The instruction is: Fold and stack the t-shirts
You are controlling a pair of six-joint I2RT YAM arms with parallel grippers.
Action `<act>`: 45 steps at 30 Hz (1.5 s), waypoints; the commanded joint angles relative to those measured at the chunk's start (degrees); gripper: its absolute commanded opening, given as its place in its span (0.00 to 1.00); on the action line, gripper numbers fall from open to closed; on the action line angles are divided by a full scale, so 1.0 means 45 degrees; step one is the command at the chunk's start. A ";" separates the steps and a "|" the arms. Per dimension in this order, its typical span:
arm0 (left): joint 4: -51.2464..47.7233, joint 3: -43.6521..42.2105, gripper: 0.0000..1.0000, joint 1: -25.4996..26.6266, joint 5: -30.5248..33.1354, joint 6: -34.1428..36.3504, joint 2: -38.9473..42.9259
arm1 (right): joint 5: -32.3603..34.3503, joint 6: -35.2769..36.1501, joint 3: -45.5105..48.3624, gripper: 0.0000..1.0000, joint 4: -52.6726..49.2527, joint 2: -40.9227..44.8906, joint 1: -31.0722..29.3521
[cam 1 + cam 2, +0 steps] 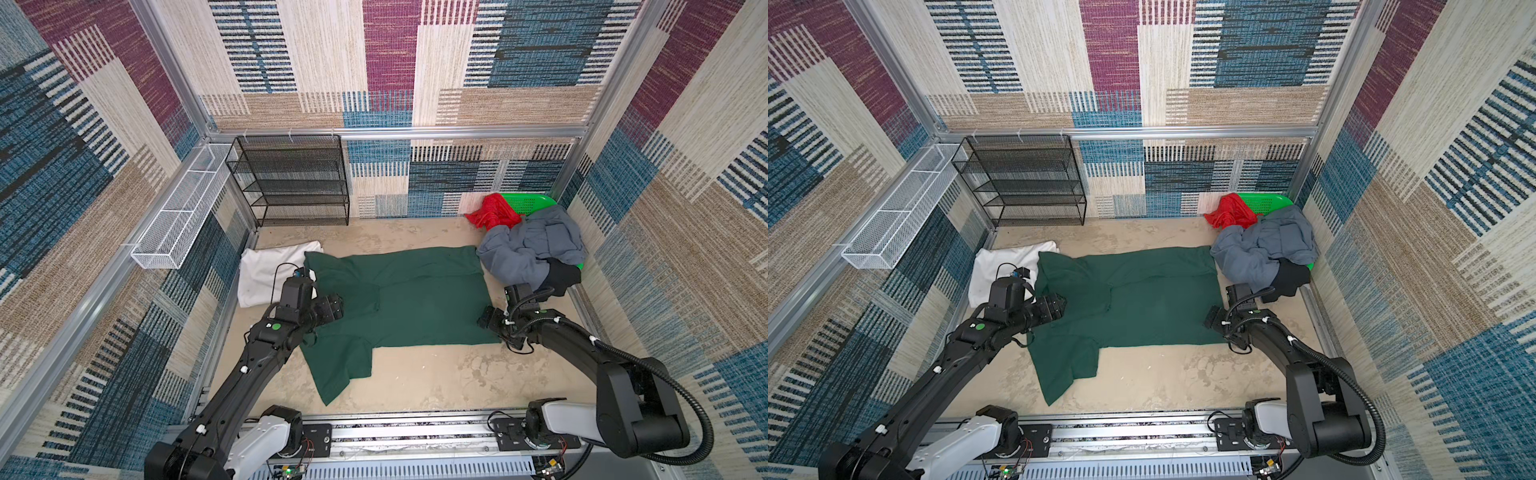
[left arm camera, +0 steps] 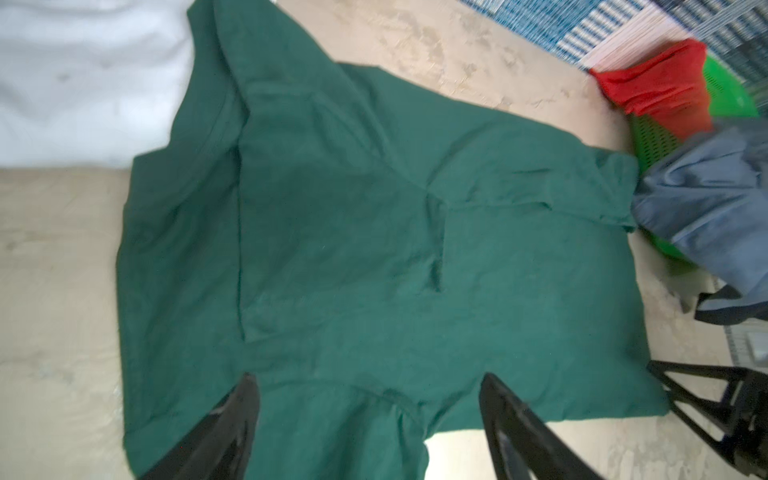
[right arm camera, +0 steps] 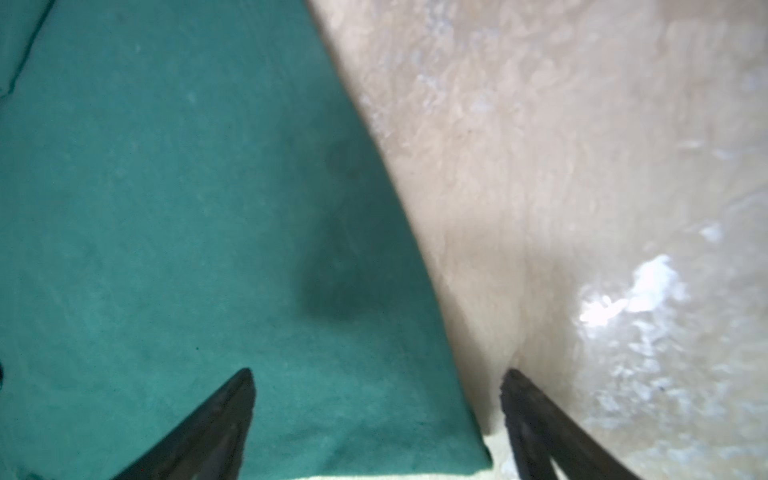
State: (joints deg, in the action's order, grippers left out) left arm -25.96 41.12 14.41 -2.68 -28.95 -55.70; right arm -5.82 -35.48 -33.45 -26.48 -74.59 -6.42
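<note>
Shirt (image 1: 415, 299) (dark green) is spread flat under the left gripper (image 2: 370, 376), its corner edge between the tips of the right gripper (image 3: 379, 370); both are set wide, empty. Edges should be pinched low and lifted together.

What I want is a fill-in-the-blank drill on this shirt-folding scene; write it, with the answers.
The spread shirt on the table is dark ____.
The folded shirt by the left hand is ____.
The left hand and the right hand both have jaws standing ____.
The draped shirt nearest the back wall, on the basket, is ____.
Answers: green; white; open; red.
</note>
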 commanded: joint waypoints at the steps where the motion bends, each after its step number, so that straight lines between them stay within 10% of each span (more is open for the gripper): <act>1: -0.1112 -0.0727 0.84 0.0008 0.0268 -0.0195 0.0607 | 0.0240 -0.0358 0.0284 0.80 -0.1016 0.0036 0.0019; 19: -0.3577 -0.3664 0.83 0.1718 0.0320 -0.4055 0.4821 | -0.1199 0.0251 0.0857 0.37 0.0132 -0.0117 0.0019; 35: -0.3652 -0.5203 0.97 0.3682 0.0892 -0.4817 0.3018 | -0.0217 -0.0136 0.0514 0.00 0.0012 0.2334 0.0019; 39: -0.2863 -0.5329 0.87 0.4052 0.1215 -0.4722 0.2216 | -0.0190 -0.0029 0.0398 0.00 -0.0170 0.2395 0.0019; 45: -0.1929 -0.5525 0.40 0.4247 0.1031 -0.4757 0.1007 | -0.0518 0.0065 0.0366 0.00 0.0042 0.2377 0.0019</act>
State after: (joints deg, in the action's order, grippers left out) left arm -30.44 18.17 33.15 7.68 -49.10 -49.01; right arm -7.90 -35.48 -31.46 -26.81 -64.05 -6.37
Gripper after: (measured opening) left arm 0.464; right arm 0.055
